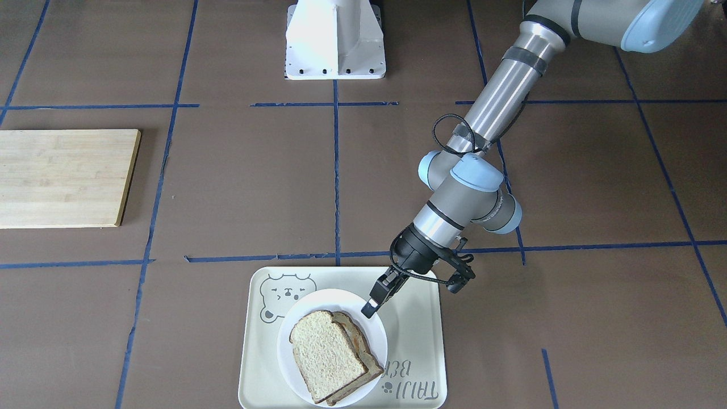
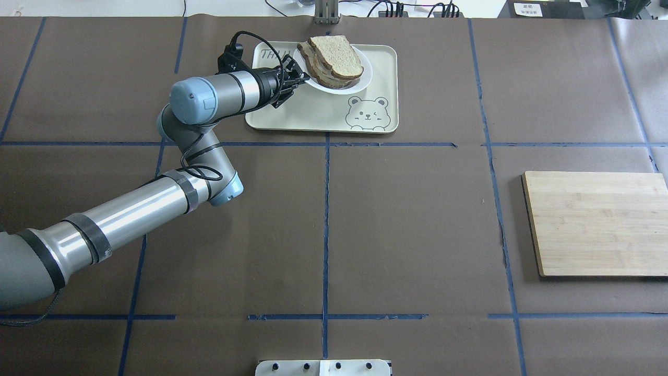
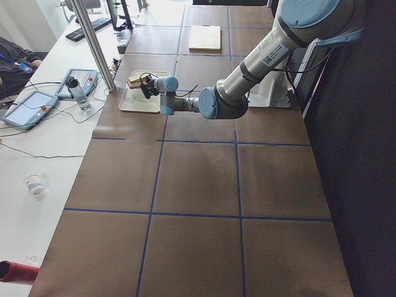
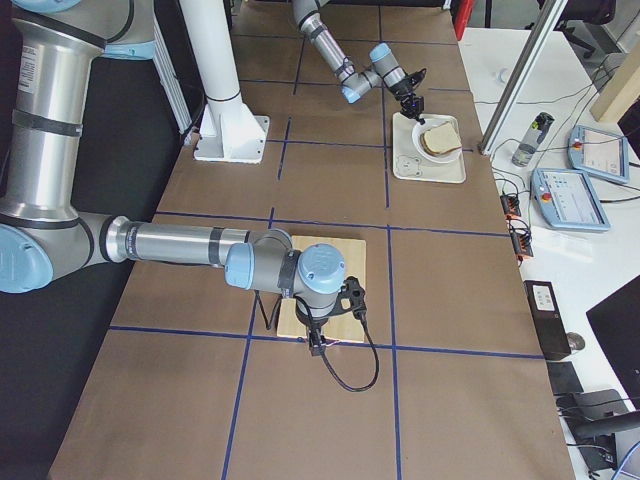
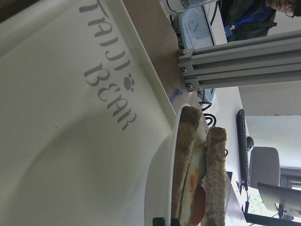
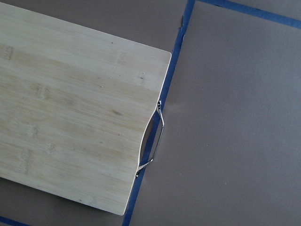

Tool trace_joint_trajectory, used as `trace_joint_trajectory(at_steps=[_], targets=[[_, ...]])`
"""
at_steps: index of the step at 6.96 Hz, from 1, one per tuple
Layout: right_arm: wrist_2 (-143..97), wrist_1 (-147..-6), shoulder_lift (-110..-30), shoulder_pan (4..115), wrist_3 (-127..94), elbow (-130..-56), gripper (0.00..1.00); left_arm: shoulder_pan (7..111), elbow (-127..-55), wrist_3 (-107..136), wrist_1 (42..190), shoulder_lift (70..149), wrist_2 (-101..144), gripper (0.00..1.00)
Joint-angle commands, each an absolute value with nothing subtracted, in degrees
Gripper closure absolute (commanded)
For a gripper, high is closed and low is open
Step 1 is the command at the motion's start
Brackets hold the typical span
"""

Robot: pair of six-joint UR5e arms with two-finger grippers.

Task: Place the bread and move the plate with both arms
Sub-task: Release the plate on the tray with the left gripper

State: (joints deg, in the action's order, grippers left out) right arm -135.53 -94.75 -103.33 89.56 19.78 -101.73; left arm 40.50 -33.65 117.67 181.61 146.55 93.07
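The plain bread slice (image 1: 326,349) lies on top of a second slice (image 1: 363,347) on the white plate (image 1: 318,301), which is held up above the bear tray (image 1: 414,341). In the left wrist view the bread (image 5: 214,179) shows edge-on over the lower slice (image 5: 188,155), with white and orange egg between them. My left gripper (image 1: 369,309) is at the plate's rim (image 2: 367,73) and looks shut on it, one finger above and one below. My right gripper (image 4: 318,345) hangs over the near edge of the wooden cutting board (image 4: 345,250). I cannot tell whether it is open or shut.
The cutting board (image 2: 600,224) lies on the robot's right side; its metal handle (image 6: 153,136) shows in the right wrist view. The white robot base (image 1: 335,40) stands at the table's robot edge. An aluminium post (image 5: 235,61) rises just past the tray (image 2: 313,115).
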Motion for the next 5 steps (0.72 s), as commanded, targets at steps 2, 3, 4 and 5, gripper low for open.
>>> trace_joint_trajectory(at_steps=[2, 3, 4, 5], targets=[[-135.53, -94.75, -103.18, 89.56, 19.78, -101.69, 0.0, 40.6, -33.31, 114.11, 181.58, 146.6, 94.3, 0.0], [-135.53, -94.75, -103.18, 89.56, 19.78, -101.69, 0.0, 41.21, -33.92, 113.04, 181.23, 146.08, 97.7, 0.0], [-135.53, -94.75, -103.18, 89.56, 19.78, -101.69, 0.0, 41.22, -39.76, 112.94, 177.4, 143.38, 99.39, 0.0], [-135.53, -94.75, -103.18, 89.56, 19.78, -101.69, 0.0, 42.53, -48.95, 112.77, 167.62, 140.13, 103.84, 0.0]])
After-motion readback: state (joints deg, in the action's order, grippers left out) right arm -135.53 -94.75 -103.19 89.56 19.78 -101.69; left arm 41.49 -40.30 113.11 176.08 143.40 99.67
